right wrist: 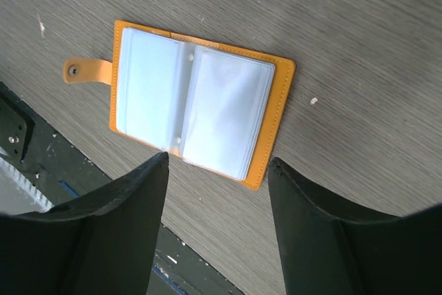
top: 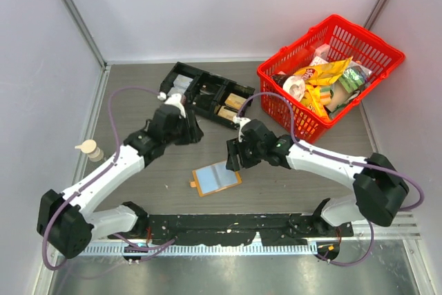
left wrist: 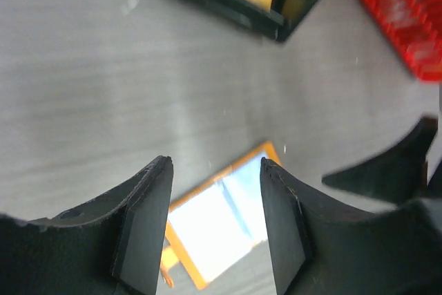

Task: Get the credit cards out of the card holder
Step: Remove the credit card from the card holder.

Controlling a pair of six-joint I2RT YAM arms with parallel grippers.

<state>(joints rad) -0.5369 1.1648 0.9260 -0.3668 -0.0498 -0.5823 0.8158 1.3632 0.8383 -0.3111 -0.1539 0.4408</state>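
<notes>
Both pairs of jaws stand part open with nothing between them: your left gripper shows the card holder, well below, through its gap, and your right gripper hangs above the card holder without touching it. You find the card holder lying flat and opened out on the table, in front of the arm bases, between the two grippers and closer to the right one. In the top view its long axis runs left to right, the right end tipped slightly away from you. Its little side tab, with a snap stud, sticks out from the left end. The cover is tan-orange with stitched edges, and the two pale blue-grey inner panels face up, glossy like clear plastic sleeves, meeting at a centre fold. You cannot tell whether cards sit inside them. The table is grey with a fine wood grain. Behind the left gripper lies a black compartment tray, with tan blocks in some of its cells. To the right stands a red mesh basket, filled with packets, a yellow bag on top.
</notes>
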